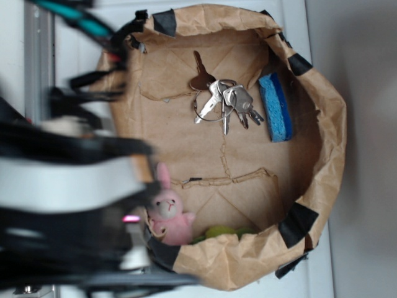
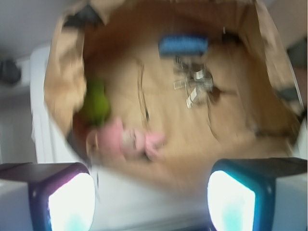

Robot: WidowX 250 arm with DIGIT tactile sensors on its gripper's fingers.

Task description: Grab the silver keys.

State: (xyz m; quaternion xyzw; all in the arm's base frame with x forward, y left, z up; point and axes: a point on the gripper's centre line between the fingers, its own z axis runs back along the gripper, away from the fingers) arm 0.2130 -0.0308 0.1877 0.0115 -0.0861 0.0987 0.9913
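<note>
The silver keys [image 1: 224, 99] lie on the brown paper floor of a paper-lined bin, a darker bronze key pointing up-left from the ring. In the blurred wrist view the keys [image 2: 194, 83] sit far ahead, right of centre. My gripper [image 2: 151, 202] is open, its two glowing pads [image 2: 71, 202] wide apart with nothing between them, held above the bin's near rim. In the exterior view the arm is a dark blur at the left; its fingertips are not distinguishable there.
A blue sponge [image 1: 276, 107] lies just right of the keys, also seen as the sponge [image 2: 184, 44]. A pink plush bunny [image 1: 169, 211] and a green object [image 1: 218, 232] rest at the lower side. The crumpled bin wall [image 1: 322, 124] rings everything.
</note>
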